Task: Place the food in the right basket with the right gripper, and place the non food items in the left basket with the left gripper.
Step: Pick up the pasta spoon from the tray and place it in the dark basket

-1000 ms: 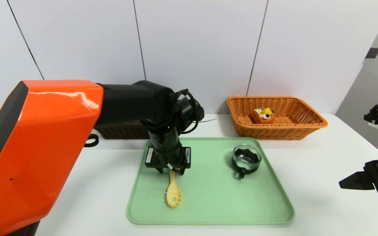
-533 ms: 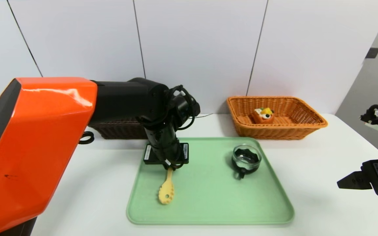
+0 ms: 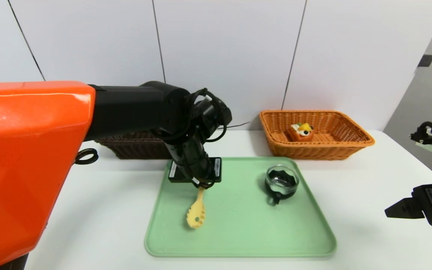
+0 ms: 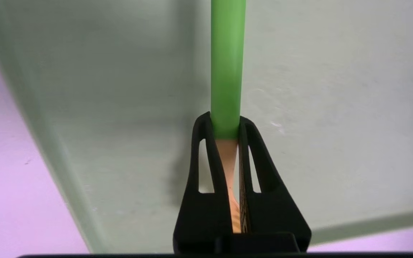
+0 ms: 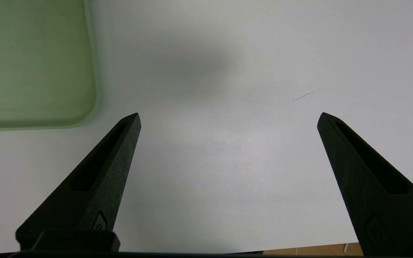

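Basket on the left: dark brown left basket (image 3: 137, 147) sits at the back of the table (image 3: 103, 210), partly hidden behind the left arm; it is the spoon's target.
Left hand: left hand (image 3: 200, 184) is pinched on the spoon (image 3: 197, 213) where green handle meets yellow neck, bowl hanging low over the green tray (image 3: 238, 240).
Carry advice: lift until the bowl clears the tray rim and the basket wall, move slowly so the long spoon does not swing, and release low inside.
Cup: glass cup (image 3: 281, 182) waits on the tray, well apart.
Food: cake (image 3: 301, 132) lies in the orange right basket (image 3: 336, 148).
Right hand: right hand (image 5: 228, 118) is parked over bare table, fingers spread wide.
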Action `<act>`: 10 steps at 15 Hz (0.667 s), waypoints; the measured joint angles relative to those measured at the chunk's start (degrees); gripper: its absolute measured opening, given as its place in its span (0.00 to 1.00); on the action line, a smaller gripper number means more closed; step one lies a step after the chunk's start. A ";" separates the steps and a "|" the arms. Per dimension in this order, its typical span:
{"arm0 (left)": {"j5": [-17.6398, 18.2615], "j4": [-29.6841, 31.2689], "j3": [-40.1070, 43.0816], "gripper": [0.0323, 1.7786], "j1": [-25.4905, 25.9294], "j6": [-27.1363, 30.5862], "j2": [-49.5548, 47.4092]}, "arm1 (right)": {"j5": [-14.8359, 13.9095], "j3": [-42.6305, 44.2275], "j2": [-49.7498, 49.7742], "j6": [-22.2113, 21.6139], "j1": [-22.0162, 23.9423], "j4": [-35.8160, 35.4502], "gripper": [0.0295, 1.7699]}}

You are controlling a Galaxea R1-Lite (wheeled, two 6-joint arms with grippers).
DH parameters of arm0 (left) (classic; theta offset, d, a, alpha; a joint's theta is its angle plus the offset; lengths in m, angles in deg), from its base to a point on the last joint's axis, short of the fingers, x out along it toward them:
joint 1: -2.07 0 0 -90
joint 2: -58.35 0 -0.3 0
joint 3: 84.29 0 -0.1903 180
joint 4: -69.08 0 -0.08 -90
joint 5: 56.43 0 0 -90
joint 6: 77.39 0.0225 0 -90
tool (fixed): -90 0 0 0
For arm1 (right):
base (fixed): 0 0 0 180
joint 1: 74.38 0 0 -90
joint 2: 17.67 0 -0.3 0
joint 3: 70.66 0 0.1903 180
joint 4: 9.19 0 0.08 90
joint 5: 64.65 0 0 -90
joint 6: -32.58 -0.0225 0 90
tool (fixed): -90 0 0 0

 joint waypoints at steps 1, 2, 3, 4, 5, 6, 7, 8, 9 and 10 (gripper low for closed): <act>1.35 1.44 0.01 0.05 -0.63 1.05 -0.85 | -0.05 -0.05 0.01 0.00 -0.11 -0.02 0.96; 2.73 3.50 0.04 0.05 -1.27 1.87 -1.88 | -0.02 -0.09 0.04 0.02 -0.20 0.02 0.96; 3.60 5.86 0.04 0.05 -2.04 2.21 -2.86 | -0.07 -0.13 0.10 0.02 -0.28 0.05 0.96; 4.57 8.68 0.06 0.05 -3.04 2.28 -3.94 | -0.10 -0.16 0.20 0.00 -0.28 0.05 0.96; 5.75 11.33 0.06 0.05 -4.00 2.32 -4.94 | -0.13 -0.17 0.28 -0.06 -0.30 0.05 0.96; 6.83 14.03 0.06 0.05 -4.85 2.29 -5.92 | -0.13 -0.24 0.41 -0.06 -0.30 0.05 0.96; 7.11 17.26 0.06 0.05 -5.38 2.17 -6.78 | -0.13 -0.44 0.56 -0.06 -0.28 0.06 0.96; 6.99 20.75 0.06 0.05 -5.57 2.01 -7.50 | -0.11 -0.74 0.83 -0.01 -0.33 0.06 0.96; 6.28 24.26 0.06 0.05 -5.67 1.95 -8.16 | -0.13 -1.13 1.08 0.00 -0.45 0.09 0.96; 4.62 27.82 0.06 0.05 -5.68 2.06 -8.81 | -0.11 -1.43 1.39 0.00 -0.59 0.06 0.96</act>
